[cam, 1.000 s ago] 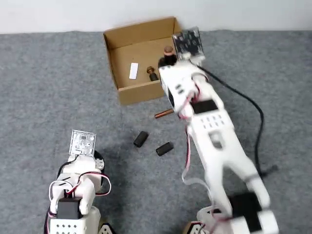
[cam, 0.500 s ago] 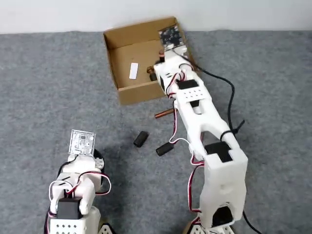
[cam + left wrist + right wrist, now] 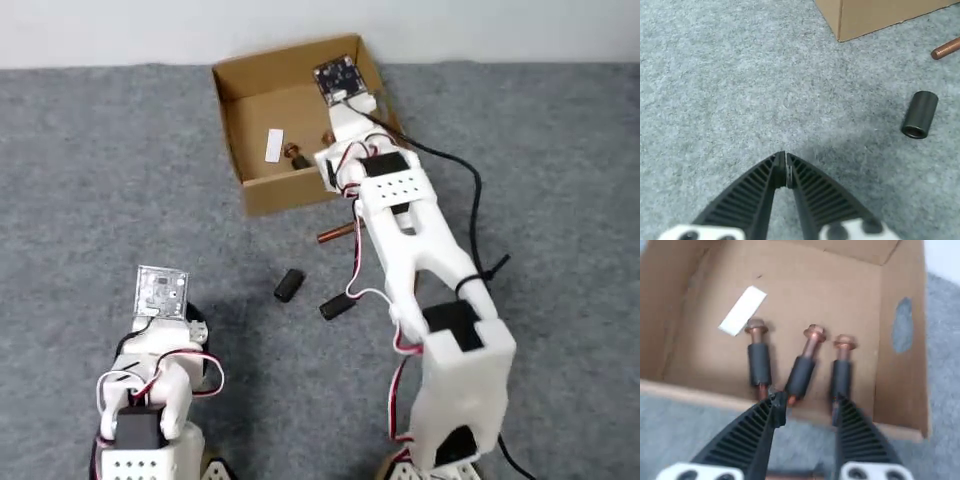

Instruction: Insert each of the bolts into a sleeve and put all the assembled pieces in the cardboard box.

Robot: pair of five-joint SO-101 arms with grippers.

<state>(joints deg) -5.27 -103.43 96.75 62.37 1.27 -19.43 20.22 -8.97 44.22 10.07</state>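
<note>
The cardboard box (image 3: 232,120) stands at the back of the table. Three assembled bolt-in-sleeve pieces lie side by side on its floor: one (image 3: 759,361) next to a white label (image 3: 742,310), a middle one (image 3: 803,369) and a third (image 3: 842,372). My right gripper (image 3: 809,402) hovers open just above their lower ends, holding nothing. One loose copper bolt (image 3: 337,232) lies in front of the box. Two black sleeves (image 3: 289,285) (image 3: 337,305) lie further forward. My left gripper (image 3: 785,170) is shut and empty above the carpet, to the left of a sleeve (image 3: 920,114).
Grey carpet covers the table. My right arm (image 3: 400,220) stretches from the front edge over the loose bolt to the box. A black cable (image 3: 470,200) trails to its right. My left arm (image 3: 160,370) sits folded at the front left.
My right arm has lowered into the box; its gripper now stands open over the pieces there. The left arm shifted very slightly.
</note>
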